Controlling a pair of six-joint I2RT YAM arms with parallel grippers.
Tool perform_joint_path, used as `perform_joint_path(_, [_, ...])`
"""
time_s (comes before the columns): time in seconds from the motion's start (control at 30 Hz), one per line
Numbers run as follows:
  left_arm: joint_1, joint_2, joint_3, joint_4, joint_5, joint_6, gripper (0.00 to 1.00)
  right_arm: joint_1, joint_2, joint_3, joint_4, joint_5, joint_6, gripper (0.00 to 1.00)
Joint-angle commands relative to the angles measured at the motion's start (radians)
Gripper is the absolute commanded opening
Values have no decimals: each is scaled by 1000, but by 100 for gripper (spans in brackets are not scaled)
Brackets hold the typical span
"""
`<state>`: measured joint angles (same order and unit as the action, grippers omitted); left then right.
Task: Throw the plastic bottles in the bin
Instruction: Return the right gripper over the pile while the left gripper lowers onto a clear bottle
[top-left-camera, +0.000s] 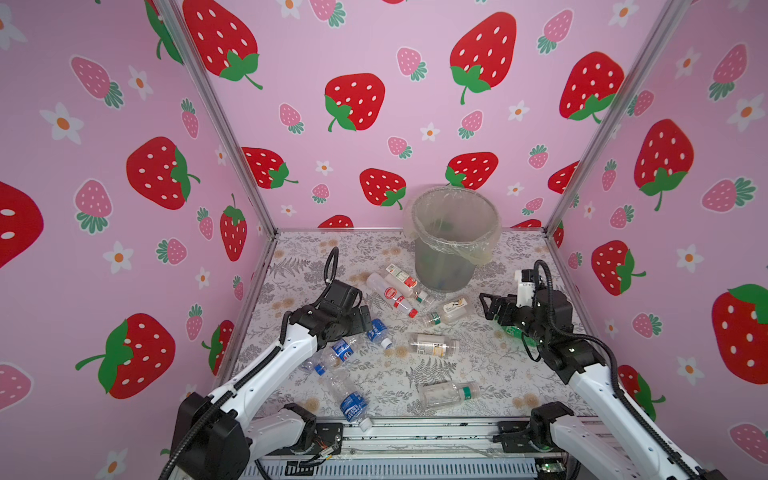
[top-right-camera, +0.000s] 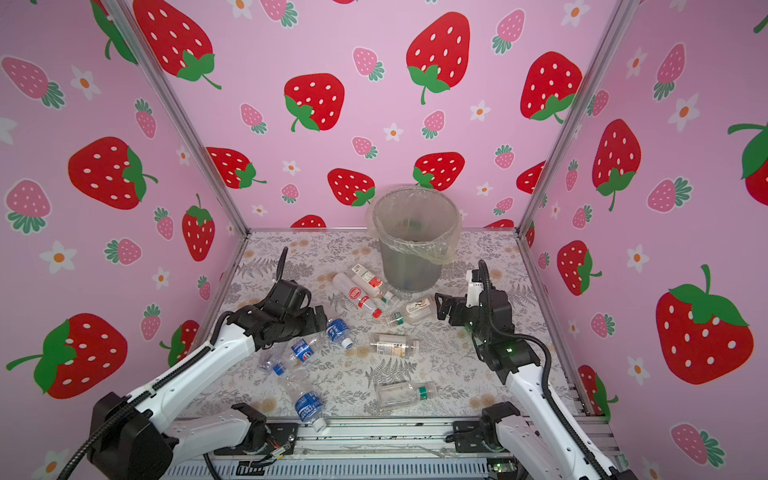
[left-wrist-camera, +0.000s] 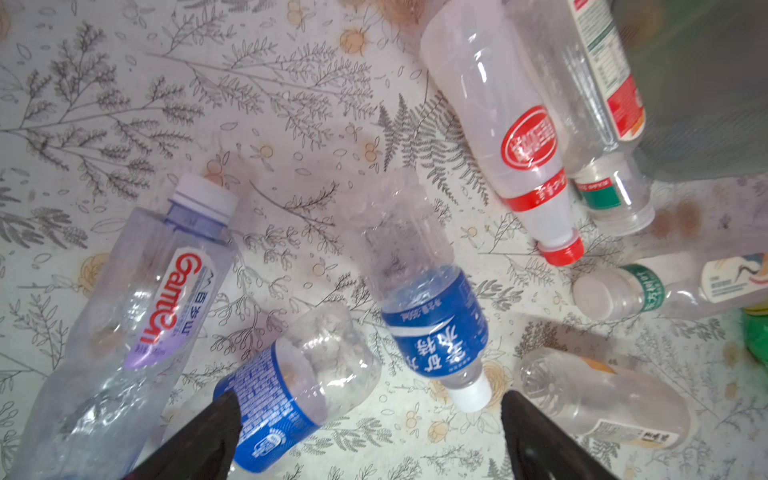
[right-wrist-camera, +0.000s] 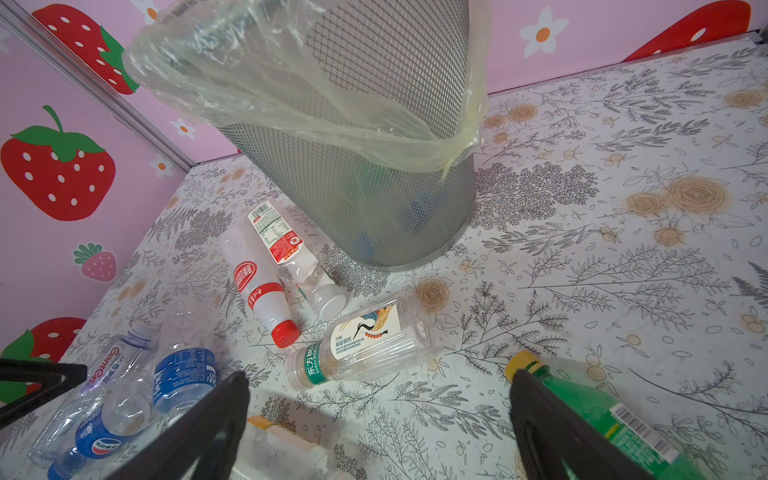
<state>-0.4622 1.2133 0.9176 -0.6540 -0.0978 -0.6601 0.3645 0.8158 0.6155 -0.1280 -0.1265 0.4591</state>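
The bin (top-left-camera: 453, 245) (top-right-camera: 415, 245) (right-wrist-camera: 374, 195), grey mesh with a clear bag over its rim, stands at the back of the table. Several plastic bottles lie in front of it. My left gripper (top-left-camera: 366, 319) (left-wrist-camera: 370, 401) is open and hovers over a blue-labelled, white-capped bottle (left-wrist-camera: 432, 328) and a crushed Pepsi bottle (left-wrist-camera: 291, 386). A Ganten bottle (left-wrist-camera: 158, 299) lies beside them. My right gripper (top-left-camera: 487, 307) (right-wrist-camera: 379, 378) is open and holds nothing. It hangs between a crane-labelled bottle (right-wrist-camera: 365, 336) and a green bottle (right-wrist-camera: 602, 419).
A red-capped bottle (top-left-camera: 395, 297) and a red-and-white-labelled one (top-left-camera: 401, 276) lie against the bin's foot. More bottles lie mid-table (top-left-camera: 434, 345) and near the front edge (top-left-camera: 353, 403) (top-left-camera: 446, 392). Pink strawberry walls (top-left-camera: 124, 208) close in three sides.
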Motion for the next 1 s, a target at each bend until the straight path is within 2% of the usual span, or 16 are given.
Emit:
perform_joint_path(0.0, [-12, 80, 92, -12, -42, -39, 99, -2, -13, -16, 9, -9, 4, 99])
perform_joint_path(0.33, [-35, 261, 169, 15, -46, -96, 99, -2, -43, -26, -6, 10, 4, 99])
perform_joint_path(0.5, [-42, 319, 179, 22, -103, -141, 100, -2, -43, -32, -4, 10, 3, 99])
perform_joint_path(0.67, [-43, 371, 218, 31, -146, -130, 100, -2, -48, -34, -10, 16, -7, 99])
perform_joint_path(0.97, [-46, 464, 253, 46, -107, -139, 99, -2, -60, -33, -31, 33, -25, 99])
